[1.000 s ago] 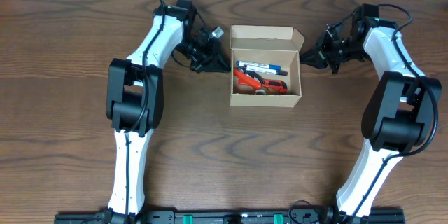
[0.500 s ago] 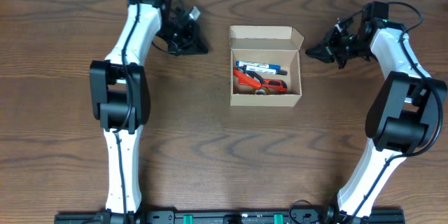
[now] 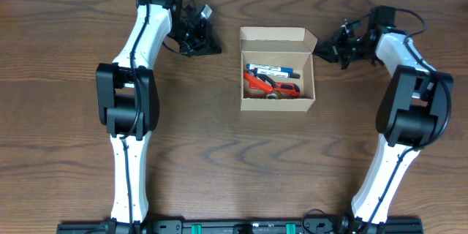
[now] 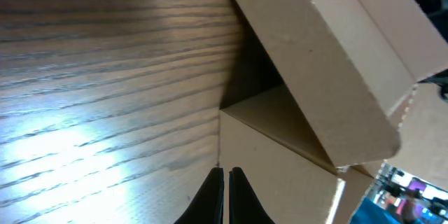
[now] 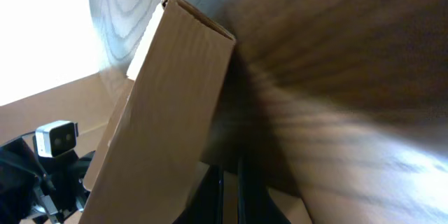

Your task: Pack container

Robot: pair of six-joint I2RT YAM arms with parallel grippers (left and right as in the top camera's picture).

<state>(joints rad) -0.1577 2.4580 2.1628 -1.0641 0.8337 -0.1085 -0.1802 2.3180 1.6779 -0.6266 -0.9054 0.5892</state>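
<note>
A bare wooden table (image 3: 219,153) carries the scene, with the white left arm (image 3: 139,44) and right arm (image 3: 406,58) reaching in from either side toward the container (image 3: 278,105), a plain cardboard box standing at the middle of the far half of the table. Its hinged lid (image 3: 276,35) stands open at the back, and inside lie blue-and-white markers (image 3: 274,69) above an orange-red tool (image 3: 265,84). With the contents in, the packing looks nearly done, and folding the lid over appears to be the step in hand. That calls for a finger behind the flap to tip it forward and down while the other arm steadies the box. The left gripper (image 3: 210,47) sits apart from the box's left wall, fingers (image 4: 213,190) pressed together on nothing. The right gripper (image 3: 325,51), likewise closed and empty, hangs just beside the lid's right corner; contact cannot be made out.
</note>
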